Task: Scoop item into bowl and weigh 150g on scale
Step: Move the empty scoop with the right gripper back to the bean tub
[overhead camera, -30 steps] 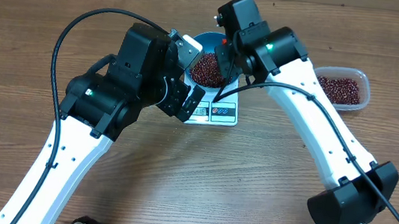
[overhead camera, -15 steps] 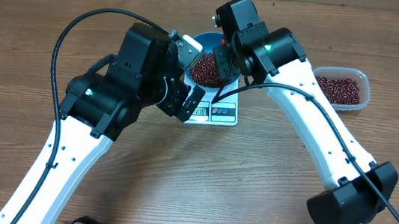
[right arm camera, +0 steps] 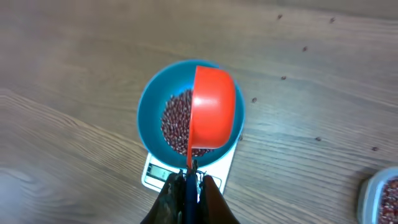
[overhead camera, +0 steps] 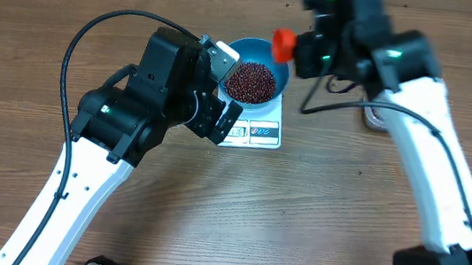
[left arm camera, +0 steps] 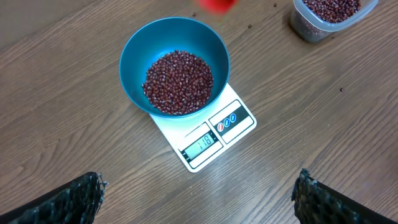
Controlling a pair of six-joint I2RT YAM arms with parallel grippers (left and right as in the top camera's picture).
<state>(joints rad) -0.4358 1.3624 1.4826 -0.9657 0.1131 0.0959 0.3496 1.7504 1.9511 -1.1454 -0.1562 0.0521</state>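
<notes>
My right gripper (right arm camera: 189, 182) clamps the red scoop (right arm camera: 213, 109) near the bowl (left arm camera: 134, 56) on the scale (left arm camera: 214, 134), beans (left arm camera: 178, 82) already inside, left gripper (left arm camera: 199, 202) wide open, so I judge more scooping remains.

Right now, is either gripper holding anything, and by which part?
Right gripper is shut on the red scoop, pinching its thin handle. Left gripper is open, holding nothing.

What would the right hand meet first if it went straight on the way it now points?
Probably the blue bowl and its beans: the red scoop in the right hand lies over them in the wrist view, though its height is unclear.
</notes>
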